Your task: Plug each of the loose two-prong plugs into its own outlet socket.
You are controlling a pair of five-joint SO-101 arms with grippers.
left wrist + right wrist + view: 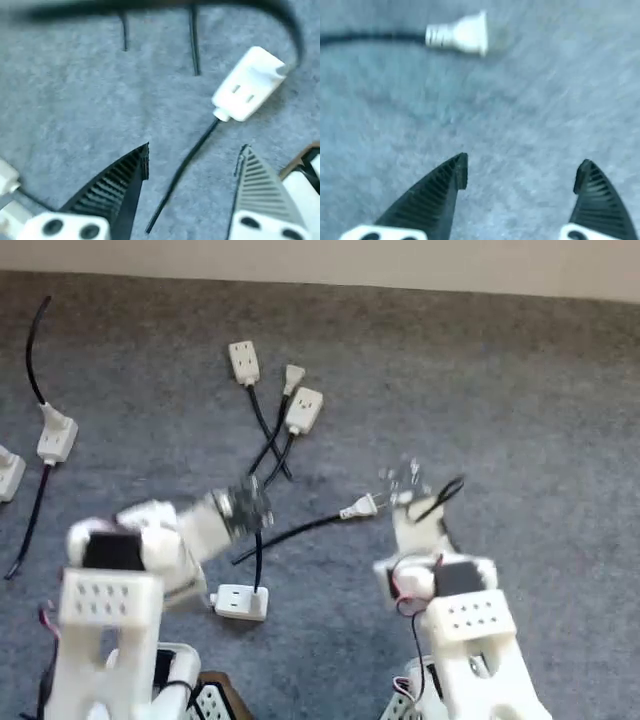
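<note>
Table [560, 390], grey and felt-like, carries all the parts. Left arm [110, 590] sits at the near left and right arm [470, 625] at the near right.

Left end effector [195, 150] is open and empty. Its jaws straddle the black cord [180, 172] of the near socket [247, 85]. That socket lies flat with its slots showing, just past the fingertips. In the high view it looks like the one lying beside the left arm's base.

Right end effector [522, 167] is also open and empty over bare table. The loose plug [462, 34] lies on its side a little ahead, not between the jaws. The high view puts that plug between the two arms, with its cord trailing back toward the left arm.

The far sockets [243, 362] lie close together at the far centre with a small plug [293, 378] beside them. White pieces [57, 435] at the left edge are too small to tell plug from socket.

Step in hand, as I judge it, is pre-grasp: nothing is picked up and one plug is already seated.

For the next move, the right end effector needs to come forward over the plug body. It should set its jaws across the flat sides and close on the body, not the cord, leaving the prongs free. The left end effector needs to shift from the cord onto a free socket body and pin it so it cannot slide under the push. After that the prongs have to line up with the slots.
</note>
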